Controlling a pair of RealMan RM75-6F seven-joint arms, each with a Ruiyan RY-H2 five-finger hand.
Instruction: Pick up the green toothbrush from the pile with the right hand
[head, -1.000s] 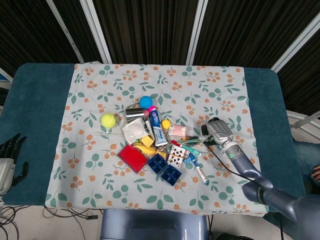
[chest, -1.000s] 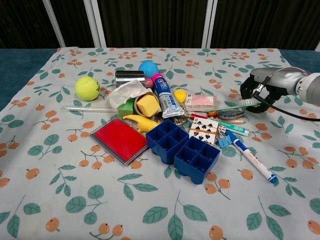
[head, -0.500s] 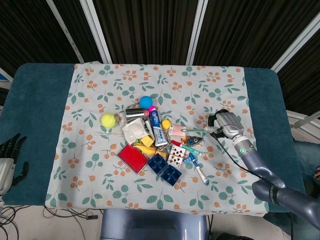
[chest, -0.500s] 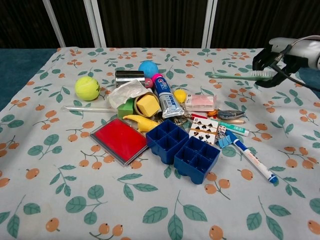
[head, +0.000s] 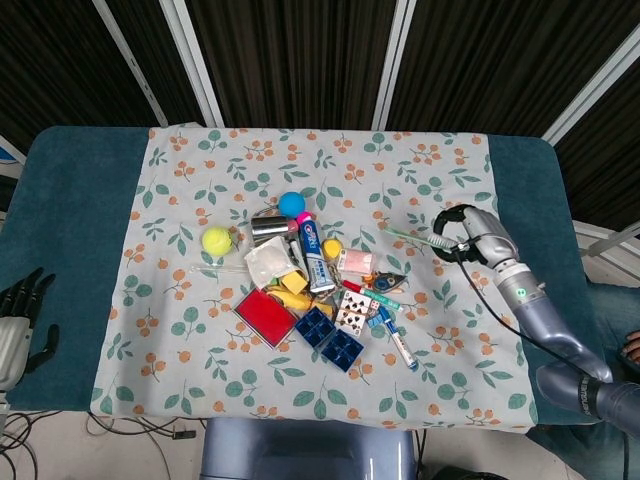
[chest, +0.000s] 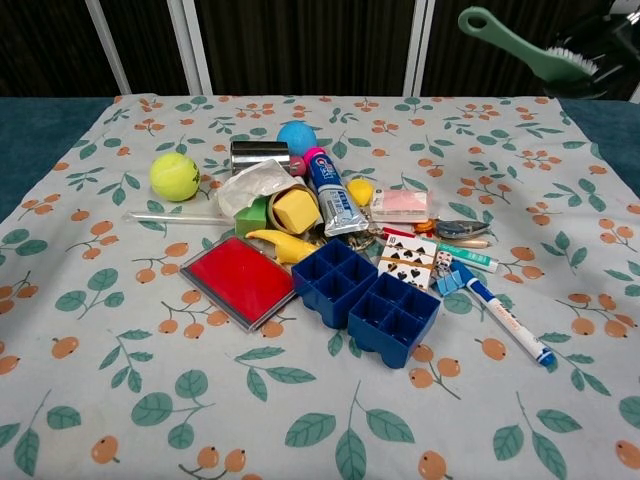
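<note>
right hand: the right hand (head: 470, 233) is up off the table over the right side of the cloth, fingers wrapped around the brush end of the green toothbrush (chest: 520, 43). Only a dark sliver of the hand shows at the top right corner of the chest view.
green toothbrush: lifted clear of the pile, well above the tablecloth (head: 400, 180). The handle pokes out to the left of the hand, and in the chest view it tilts up toward its rounded tip, bristles next to the hand.
pile: sits mid-cloth, well apart from the raised hand. Nearest that side are the white marker (chest: 503, 314), some playing cards (chest: 410, 256) and a pink packet (chest: 399, 204).
middle of pile: two blue trays (chest: 366, 298) touching each other, a red flat box (chest: 242, 279) just to their left, a toothpaste tube (chest: 331, 194) lying on its side, a yellow block (chest: 295, 211).
far side of pile: blue ball (chest: 296, 137), metal can (chest: 259, 155), and a tennis ball (chest: 174, 175) off by itself on the left.
left hand: the left hand (head: 18, 320) hovers at the table's left edge well above the teal cover, holding nothing, fingers loosely spread.
</note>
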